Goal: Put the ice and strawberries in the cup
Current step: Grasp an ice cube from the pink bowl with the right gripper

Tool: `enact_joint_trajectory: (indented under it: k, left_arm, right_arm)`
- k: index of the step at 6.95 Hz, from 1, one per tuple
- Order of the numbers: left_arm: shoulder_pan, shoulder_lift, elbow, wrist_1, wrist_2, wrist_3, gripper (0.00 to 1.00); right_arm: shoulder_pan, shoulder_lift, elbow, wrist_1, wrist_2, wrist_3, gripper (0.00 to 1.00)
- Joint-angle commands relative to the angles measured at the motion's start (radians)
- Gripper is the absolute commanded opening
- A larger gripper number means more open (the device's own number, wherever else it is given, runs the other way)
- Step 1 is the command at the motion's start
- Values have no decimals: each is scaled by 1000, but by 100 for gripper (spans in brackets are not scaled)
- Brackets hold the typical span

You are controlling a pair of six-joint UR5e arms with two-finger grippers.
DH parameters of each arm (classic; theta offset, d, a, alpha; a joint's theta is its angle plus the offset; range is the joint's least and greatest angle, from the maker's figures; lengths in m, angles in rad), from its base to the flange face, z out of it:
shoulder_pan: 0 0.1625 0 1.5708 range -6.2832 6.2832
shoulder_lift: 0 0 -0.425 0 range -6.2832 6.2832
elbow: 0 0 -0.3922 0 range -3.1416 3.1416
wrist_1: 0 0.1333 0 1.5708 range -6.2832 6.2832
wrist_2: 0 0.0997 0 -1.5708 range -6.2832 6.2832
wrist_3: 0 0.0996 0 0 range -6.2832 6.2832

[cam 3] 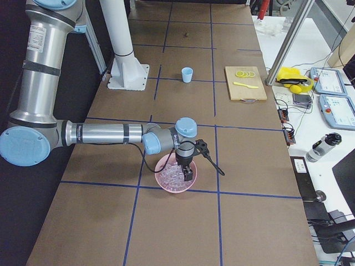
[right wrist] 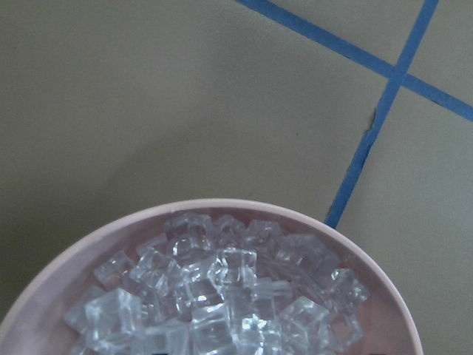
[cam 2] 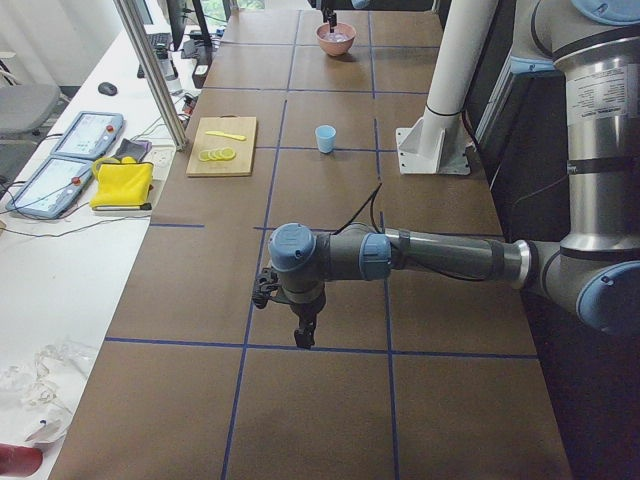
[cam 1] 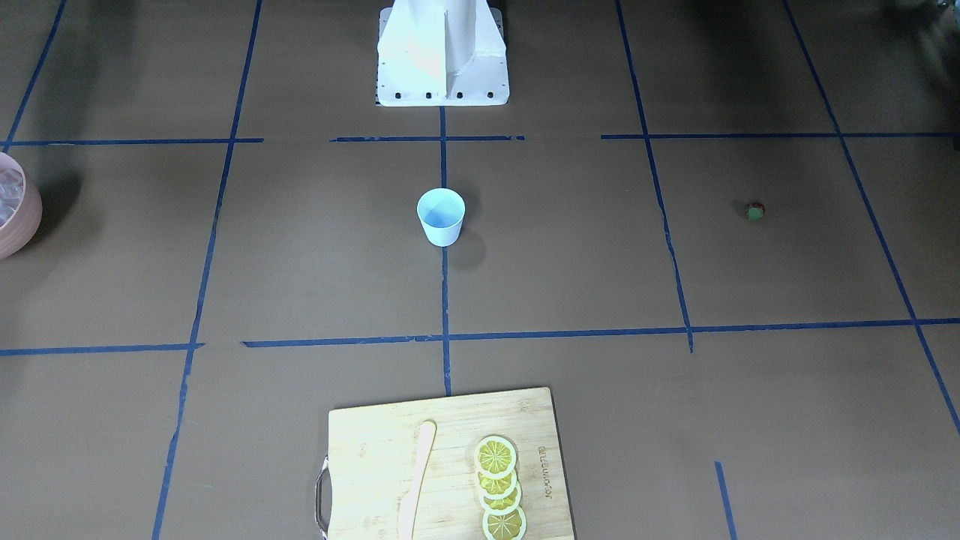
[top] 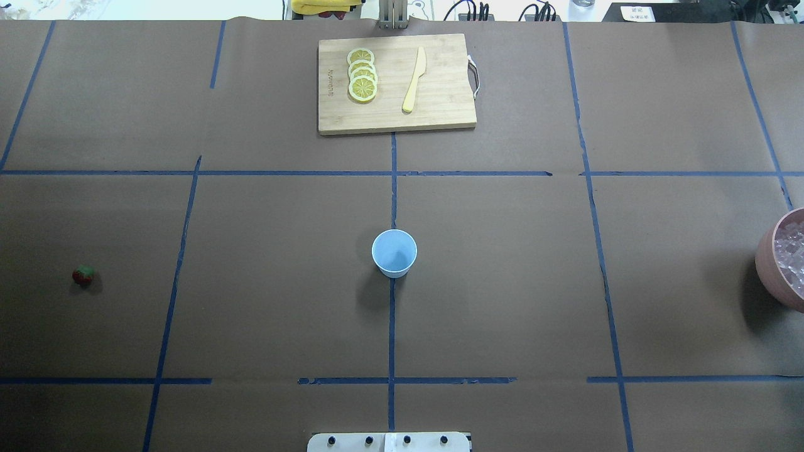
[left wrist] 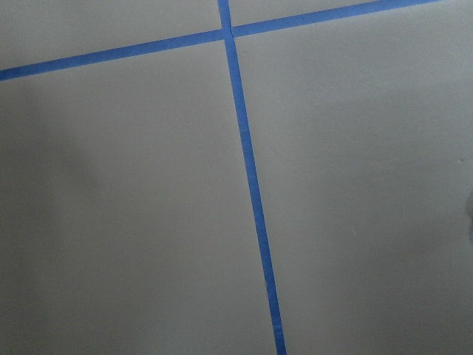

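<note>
Small clear ice cubes [right wrist: 222, 296] lie directly beneath the right pincer [cam 3: 188, 174], in the round pink bowl [right wrist: 214, 204]. How wide the pincer stands, I cannot tell.

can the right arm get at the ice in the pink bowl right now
Probably yes: the right tool hangs directly over the pink bowl, and the ice lies uncovered with nothing between them. Whether the tool is open cannot be told.

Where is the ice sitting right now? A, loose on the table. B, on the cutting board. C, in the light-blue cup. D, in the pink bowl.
D: the ice is piled as clear cubes inside the pink bowl, while the cup looks empty.
</note>
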Motion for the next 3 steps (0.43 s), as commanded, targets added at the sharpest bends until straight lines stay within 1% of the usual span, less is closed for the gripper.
enact_joint_trajectory:
  k: [1, 3]
  left_arm:
    - [-1, 0, -1, 0, 0, 0, 100]
    - [-1, 0, 1, -2, 0, 0, 100]
  right_arm:
    - [-12, 0, -3, -1, 0, -1, 90]
    - [-24, 0, -9, -1, -3, -1, 88]
